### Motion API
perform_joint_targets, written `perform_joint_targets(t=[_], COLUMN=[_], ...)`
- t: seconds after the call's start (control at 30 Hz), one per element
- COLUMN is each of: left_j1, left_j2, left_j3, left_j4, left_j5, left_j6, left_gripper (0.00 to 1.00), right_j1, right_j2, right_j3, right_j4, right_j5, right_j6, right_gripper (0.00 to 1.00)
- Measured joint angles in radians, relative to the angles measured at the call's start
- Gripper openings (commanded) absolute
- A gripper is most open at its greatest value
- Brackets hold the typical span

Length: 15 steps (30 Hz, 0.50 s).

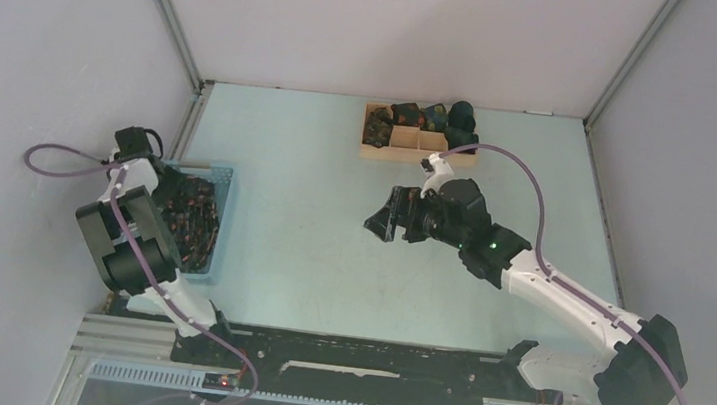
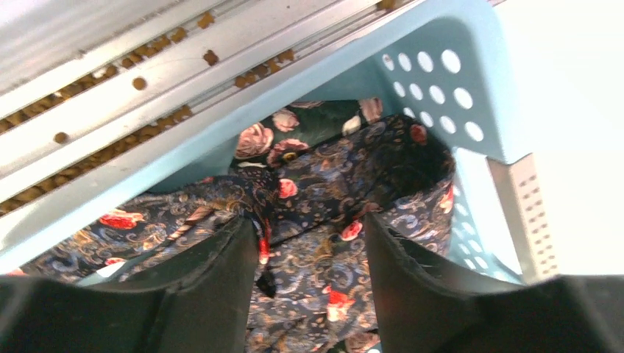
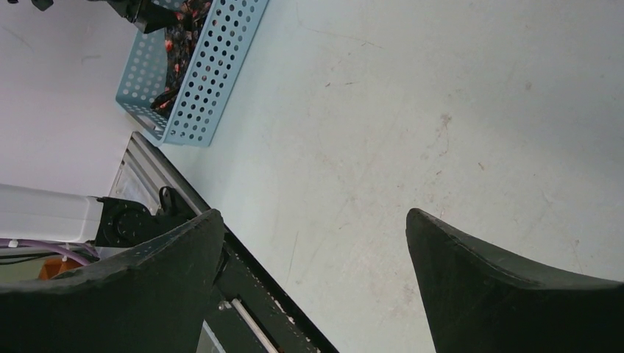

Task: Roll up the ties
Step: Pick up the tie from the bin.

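Observation:
A heap of dark floral ties [image 1: 194, 220] fills the light-blue basket [image 1: 228, 175] at the left. My left gripper [image 2: 307, 220] reaches down into that basket. Its black fingers [image 2: 221, 279] stand apart, pressed into the ties [image 2: 324, 184], with a fold of fabric lying between them. In the top view its fingertips are buried in the heap. My right gripper [image 1: 388, 216] hovers over the bare middle of the table. It is open wide [image 3: 315, 213] with nothing between its fingers. Several rolled ties [image 1: 434, 118] sit in the wooden tray [image 1: 376, 150] at the back.
The basket [image 3: 213, 81] stands against the left wall, and its perforated corner [image 2: 441, 88] lies just beyond my left fingers. A metal rail [image 2: 147, 66] runs behind it. The black base bar [image 1: 368, 359] lines the near edge.

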Motion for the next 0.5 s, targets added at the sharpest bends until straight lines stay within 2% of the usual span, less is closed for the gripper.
perform_joint_targets(t=[0.2,0.27,0.5], left_j1=[0.001,0.004,0.01], left_j2=[0.008,0.008,-0.013], left_j3=[0.009,0.009,0.005], left_j4=[0.025,0.03,0.037], left_j5=[0.028,0.042,0.08], left_j6=[-0.007,-0.006,-0.009], left_gripper=[0.11,0.01,0.0], right_j1=[0.0,0.0,0.0], right_j2=[0.008,0.012,0.012], right_j3=[0.0,0.0,0.0], right_j4=[0.0,0.0,-0.002], right_j5=[-0.012,-0.018,-0.028], right_j6=[0.002,0.003,0.003], right_gripper=[0.96,0.96,0.96])
